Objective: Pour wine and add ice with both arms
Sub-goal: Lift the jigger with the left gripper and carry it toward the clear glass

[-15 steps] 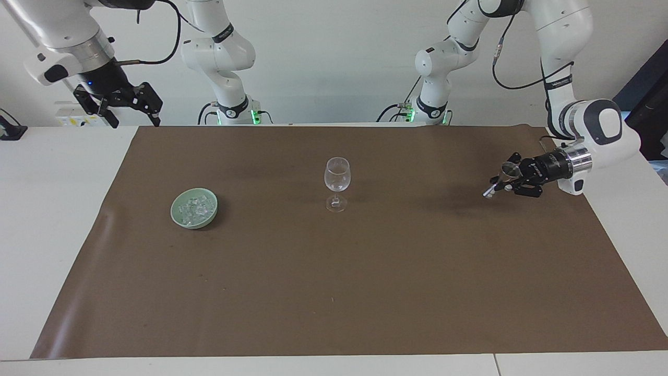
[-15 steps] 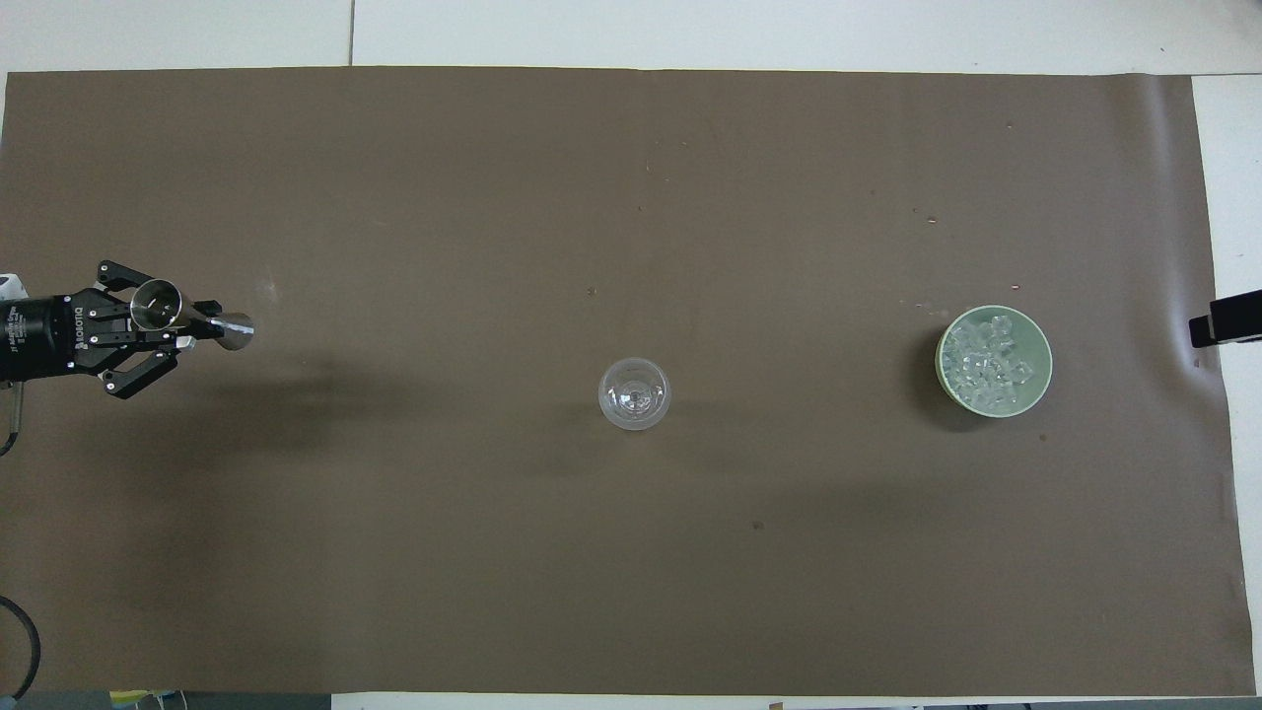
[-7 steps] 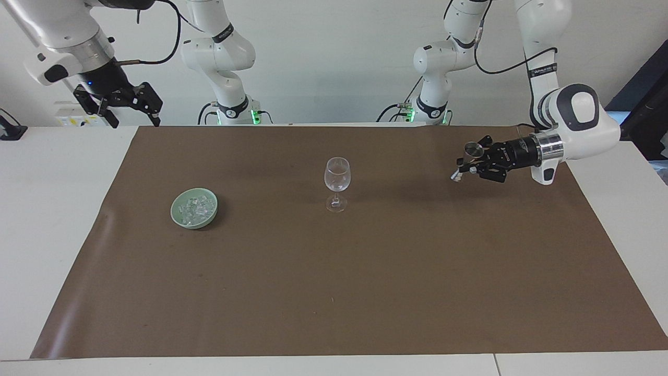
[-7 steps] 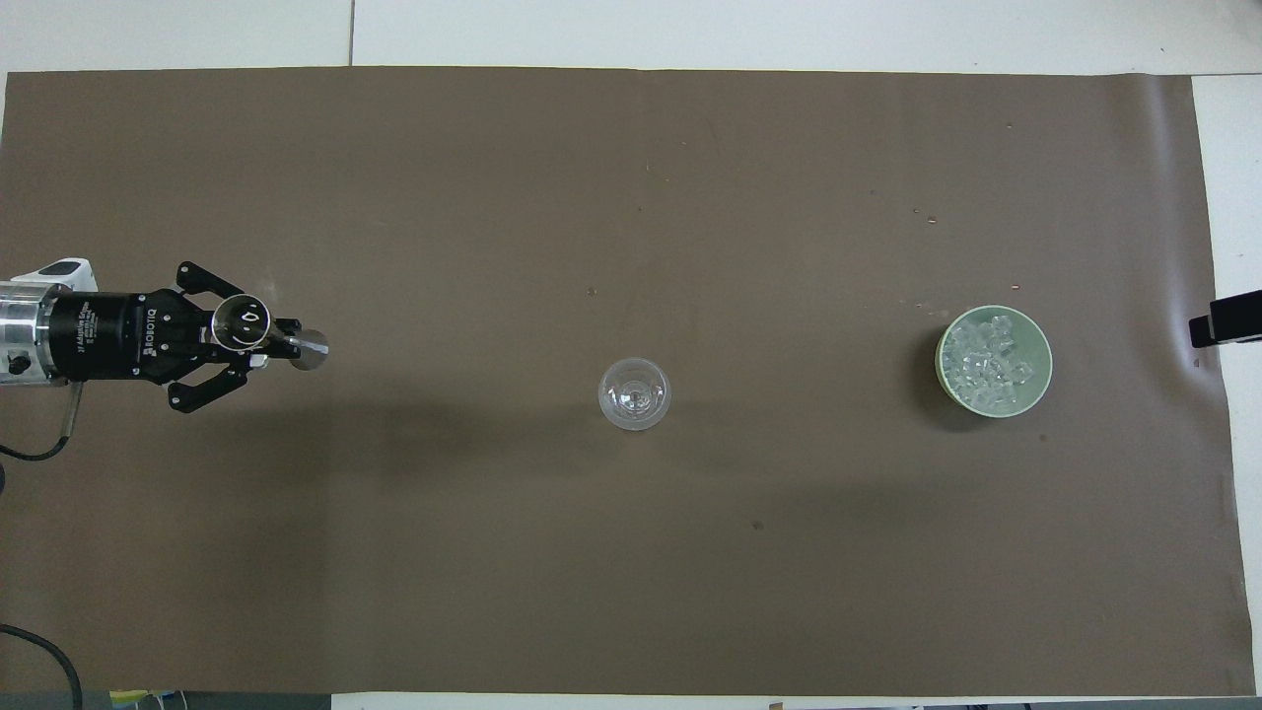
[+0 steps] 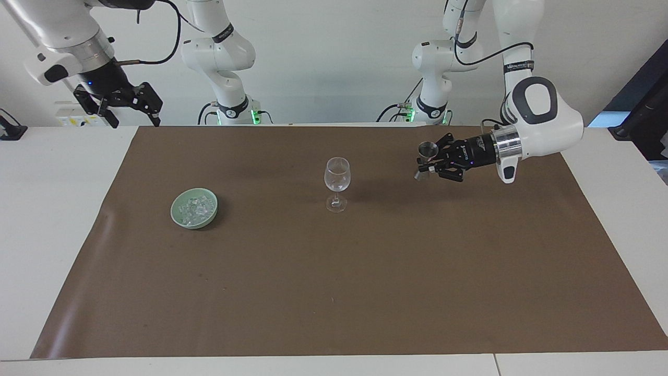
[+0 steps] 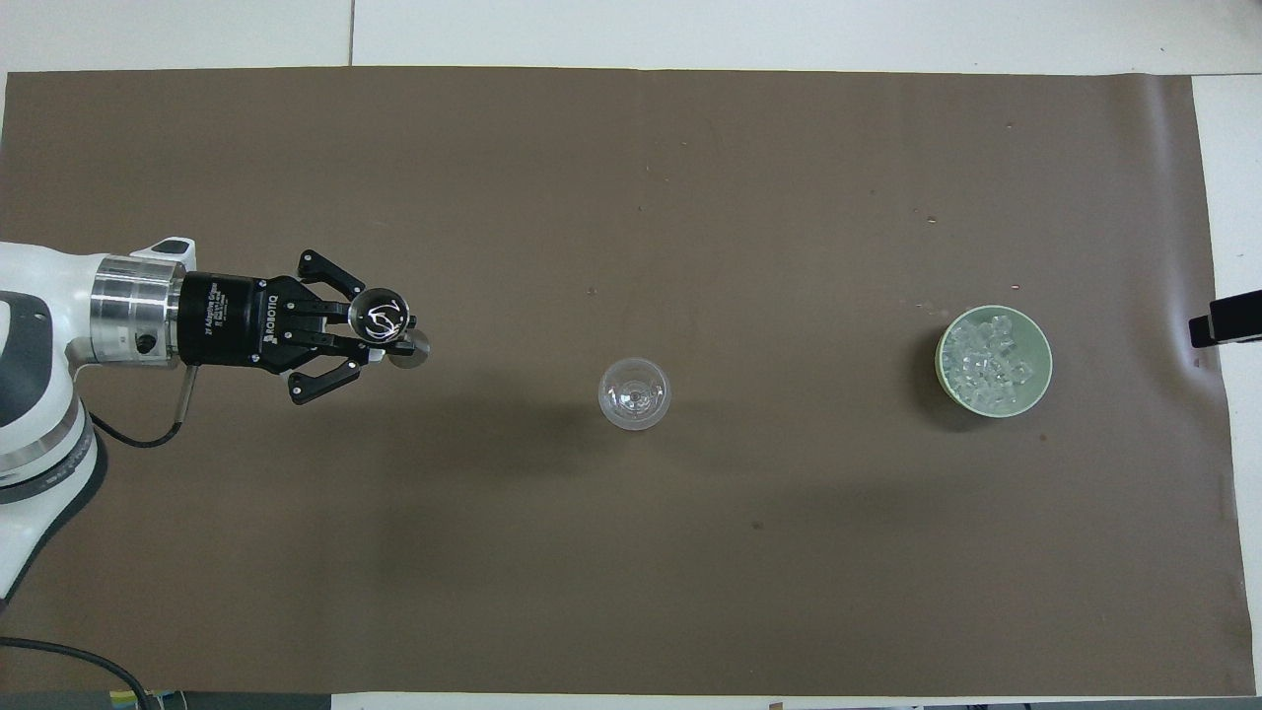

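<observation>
Clamped on a small metal jigger point(image 5: 425, 158), my left gripper point(image 5: 429, 162) hangs over the brown mat point(image 5: 334, 292), toward my left arm's end of the table and well apart from the wine glass point(image 5: 337, 183). Its jaws grip the jigger at the narrow waist, one cup up and one down. The glass stands upright at mid-mat. The ice point(image 5: 195, 209) lies piled in a pale green bowl point(image 5: 180, 220) toward my right arm's end. My right gripper point(image 5: 134, 107) waits, fingers spread and holding nothing, over the white table's edge at that end.
</observation>
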